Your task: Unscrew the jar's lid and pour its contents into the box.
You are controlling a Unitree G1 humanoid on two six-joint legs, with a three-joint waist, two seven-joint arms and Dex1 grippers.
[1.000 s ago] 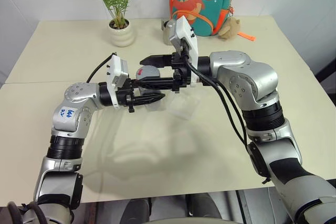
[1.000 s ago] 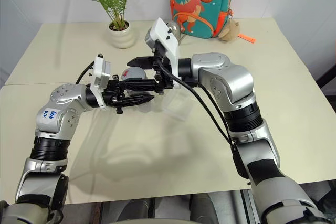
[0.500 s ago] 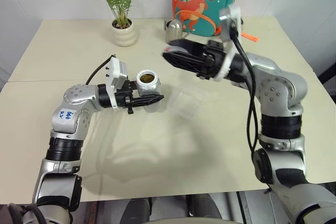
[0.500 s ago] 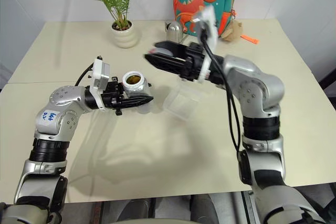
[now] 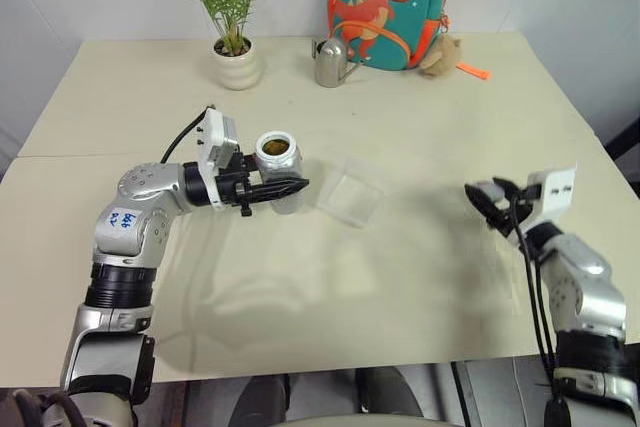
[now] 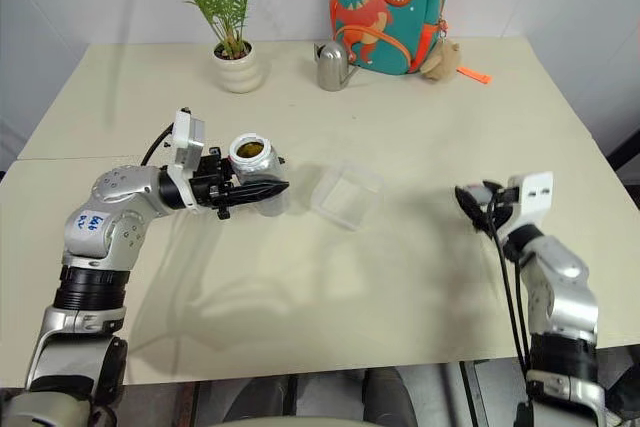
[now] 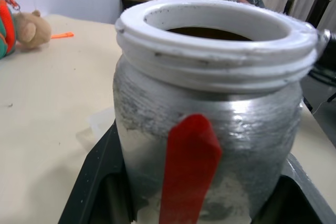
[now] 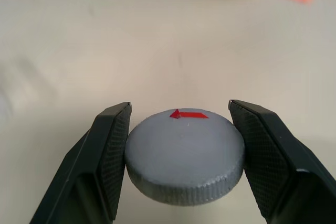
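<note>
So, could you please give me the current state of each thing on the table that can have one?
jar: open, upright, held in the left gripper, off the table
lid: off the jar, clamped between the jaws of the right gripper
contents: inside the jar, not poured
box: on the table, looks empty
watering can: upright
backpack: upright, against the wall

You are looking at two arms cased in rounded silver-grey metal shells with black ribbed joint bands. The left arm (image 5: 140, 207) is wearing a white sticker with blue handwriting on its shell. A white rectangular camera block is sitting on each wrist, and black cables are looping from it. Both the left gripper (image 5: 290, 187) and the right gripper (image 8: 181, 145) are showing matte black fingers with cross-hatched pads (image 8: 116, 145).
</note>
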